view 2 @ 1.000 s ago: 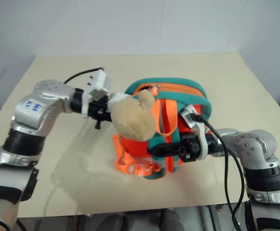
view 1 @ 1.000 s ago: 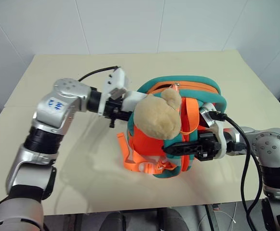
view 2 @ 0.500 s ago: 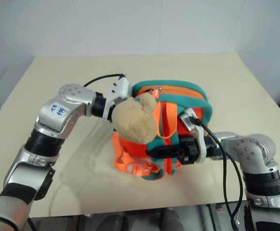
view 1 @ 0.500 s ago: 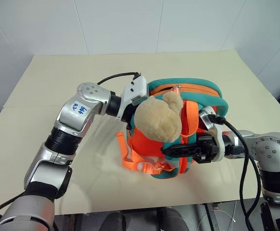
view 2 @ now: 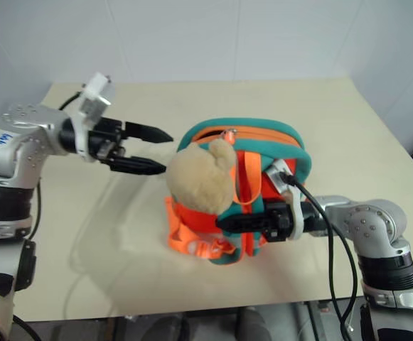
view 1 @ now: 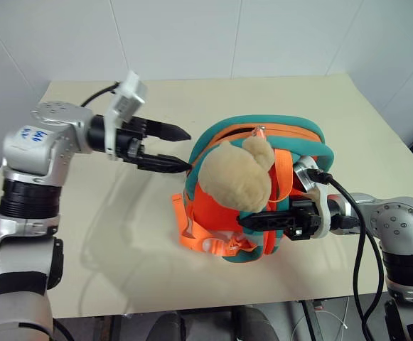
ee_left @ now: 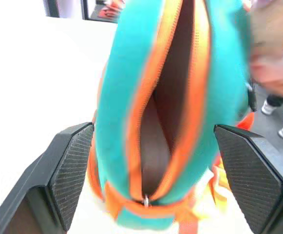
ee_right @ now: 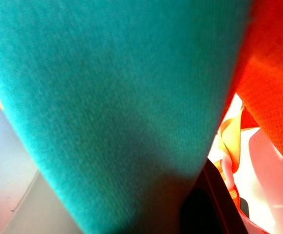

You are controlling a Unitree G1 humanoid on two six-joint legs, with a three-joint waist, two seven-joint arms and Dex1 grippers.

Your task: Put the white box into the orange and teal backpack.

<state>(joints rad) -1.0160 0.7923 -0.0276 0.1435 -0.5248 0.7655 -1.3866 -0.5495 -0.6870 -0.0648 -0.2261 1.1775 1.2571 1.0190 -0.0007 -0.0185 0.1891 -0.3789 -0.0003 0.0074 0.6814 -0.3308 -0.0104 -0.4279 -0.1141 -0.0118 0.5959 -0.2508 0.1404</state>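
Standing upright near the middle of the table (view 1: 85, 234), the backpack (view 1: 224, 209) has its zip opening on top. That opening's long axis runs left-right across the table, arching over the crown. The zip gapes; the left wrist view looks straight into a dark, narrow slot between orange zip edges (ee_left: 168, 102). Plush toy (view 1: 236, 174) hangs on the near face, orange webbing (view 1: 206, 245) trailing on the table below it.

Left gripper (view 1: 176, 148) sits just left of the backpack's top corner, apart from it, pointing right toward the opening. Its two black fingers (view 1: 165, 130) are spread wide with nothing between them.

Right gripper (view 1: 263, 220) lies level against the near right side of the backpack, pointing left, fingers pinched together on a teal strap (ee_right: 107, 107).

White box: cannot tell where it is; no part of it is visible outside the backpack.
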